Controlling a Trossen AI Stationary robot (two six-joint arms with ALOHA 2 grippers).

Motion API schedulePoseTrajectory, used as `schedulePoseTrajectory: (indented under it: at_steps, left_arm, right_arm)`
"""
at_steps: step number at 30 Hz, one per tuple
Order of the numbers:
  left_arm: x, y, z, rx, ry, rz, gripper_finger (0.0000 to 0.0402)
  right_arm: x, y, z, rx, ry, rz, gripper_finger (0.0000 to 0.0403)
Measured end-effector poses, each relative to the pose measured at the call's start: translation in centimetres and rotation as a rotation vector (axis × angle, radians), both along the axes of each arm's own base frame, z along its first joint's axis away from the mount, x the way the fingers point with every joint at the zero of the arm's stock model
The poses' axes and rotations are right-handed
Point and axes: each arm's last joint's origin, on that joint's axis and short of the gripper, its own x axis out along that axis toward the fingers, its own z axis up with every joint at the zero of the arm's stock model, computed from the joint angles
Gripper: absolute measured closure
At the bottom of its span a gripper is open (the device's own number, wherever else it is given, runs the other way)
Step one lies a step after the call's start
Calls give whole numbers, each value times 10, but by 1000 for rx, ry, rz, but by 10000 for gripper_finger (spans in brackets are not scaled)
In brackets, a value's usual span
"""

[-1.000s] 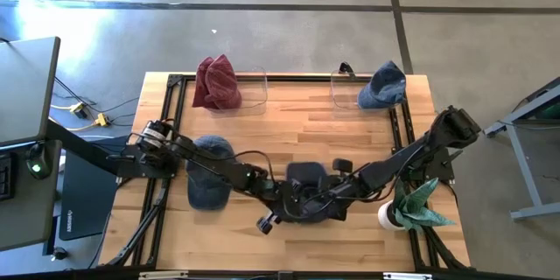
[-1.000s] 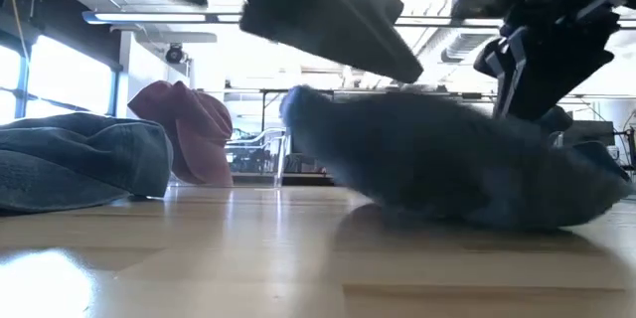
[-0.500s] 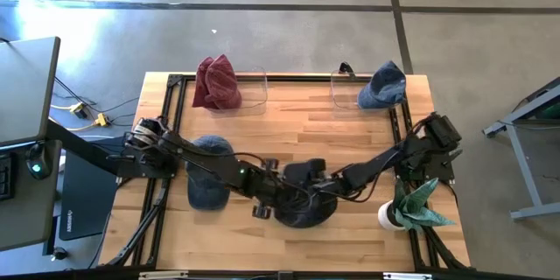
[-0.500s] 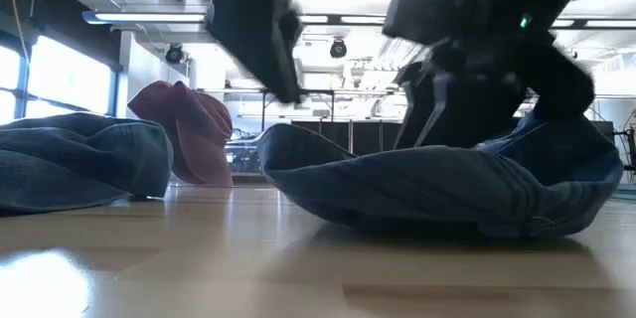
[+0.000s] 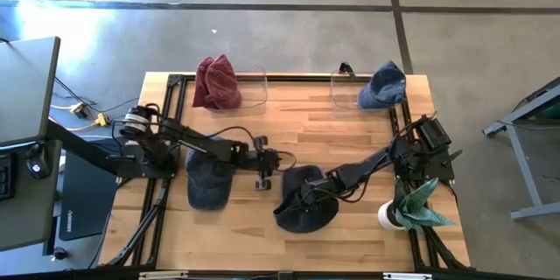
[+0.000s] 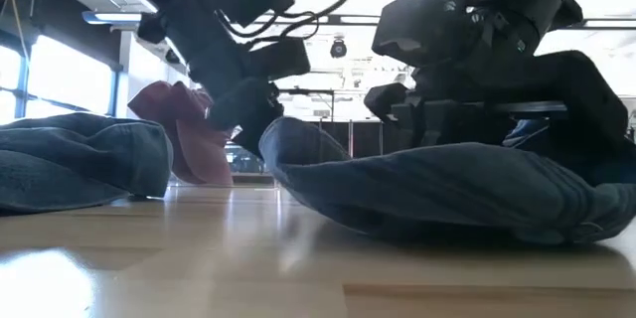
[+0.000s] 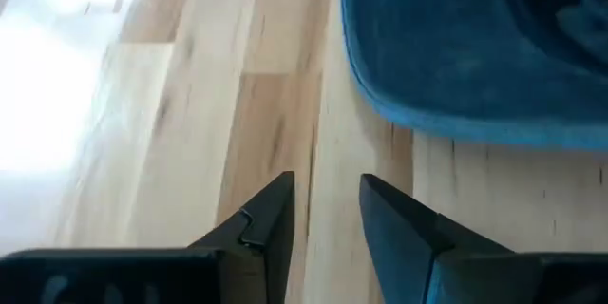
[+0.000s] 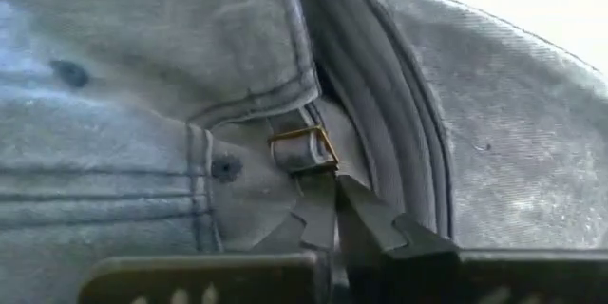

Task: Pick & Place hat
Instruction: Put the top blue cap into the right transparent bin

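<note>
A dark denim hat (image 5: 302,208) lies on the table near its middle, also seen in the low view (image 6: 447,194). My right gripper (image 5: 310,195) sits on the hat's top from the right, shut on its back strap. My left gripper (image 5: 262,178) hovers left of the hat, open and holding nothing. In the left wrist view its fingers (image 7: 328,199) stand over bare wood, and the hat's brim (image 7: 475,57) lies ahead of them. A second denim hat (image 5: 208,179) rests flat on the table's left side. My right gripper pinches the hat's back strap (image 8: 302,166) just below its brass buckle between the two fingers (image 8: 375,223). It comes slanting down from the table's right side. The hat rests on the table under the gripper.
A red hat (image 5: 216,83) and a blue hat (image 5: 382,86) hang on clear stands at the far edge. A green plant in a white pot (image 5: 409,207) stands by the right arm. Bare wood lies between the stands and along the near edge.
My left gripper has drawn away from the hat, moving toward the table's far-left, and now stands apart from it. The right gripper has stayed on the hat. The hat has shifted a little and settled flat on the table.
</note>
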Motion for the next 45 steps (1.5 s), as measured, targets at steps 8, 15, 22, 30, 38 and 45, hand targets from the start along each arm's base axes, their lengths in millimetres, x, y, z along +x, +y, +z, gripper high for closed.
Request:
schedulePoseTrajectory:
  at_steps: [8, 15, 22, 30, 38, 45]
  left_arm:
    - [-6, -14, -8, -11, 62, -73, 286]
    - [-10, -31, -8, 6, 63, -111, 286]
    - [-11, -40, -7, 59, 37, -96, 286]
    - [-14, -53, -2, 62, 12, -139, 286]
    - [-23, -77, 16, 122, -55, -204, 287]
    - [-21, -93, 27, 147, -106, -304, 287]
  right_arm:
    - [-3, -4, 16, -4, -25, -32, 399]
    - [-11, -9, 48, -25, -105, -113, 400]
    - [-14, -20, 35, -29, -7, -273, 401]
    - [-8, -28, 5, -43, 73, -398, 391]
    - [-11, -41, 29, -55, -12, -516, 287]
    - [-18, -28, 57, 148, -25, -385, 208]
